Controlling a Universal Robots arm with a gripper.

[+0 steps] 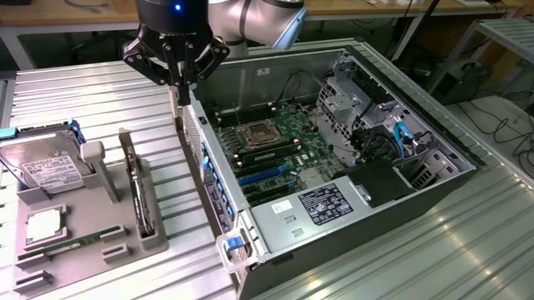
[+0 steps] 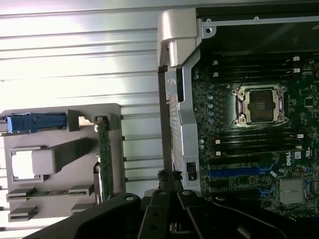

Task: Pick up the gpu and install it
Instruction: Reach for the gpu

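Exterior view: ribbed metal bench (image 1: pixel 100 100) carries everything. Biggest item is an open computer case (image 1: pixel 250 78) lying on its side towards the exterior view's right, with the motherboard (image 1: pixel 276 150) exposed, the processor socket uncovered and blue expansion slots visible below it.

Robot arm (image 1: pixel 259 19) comes in from the top of that view, by the case's far left corner.

Grey holder tray (image 1: pixel 92 231) sits on the bench at the exterior view's left, just beside the case but not touching it. On it are a silver hard drive (image 1: pixel 46 165) with a white label, propped at a tilt, a square processor (image 1: pixel 46 225) lying flat, and a narrow green memory stick (image 1: pixel 79 240) at the tray's front.

The gpu (image 1: pixel 137 187) stands on its long edge in a slot along the tray's case-side border. Wrist view shows the same card edge-on, green, seated in its slot (image 2: pixel 103 154).

Claw (image 1: pixel 179 94) is clenched, fingers pressed together and pointing down, with nothing seen between them. It hangs above the strip of bench between tray and case, close to the case's rear wall, and is well apart from the gpu.
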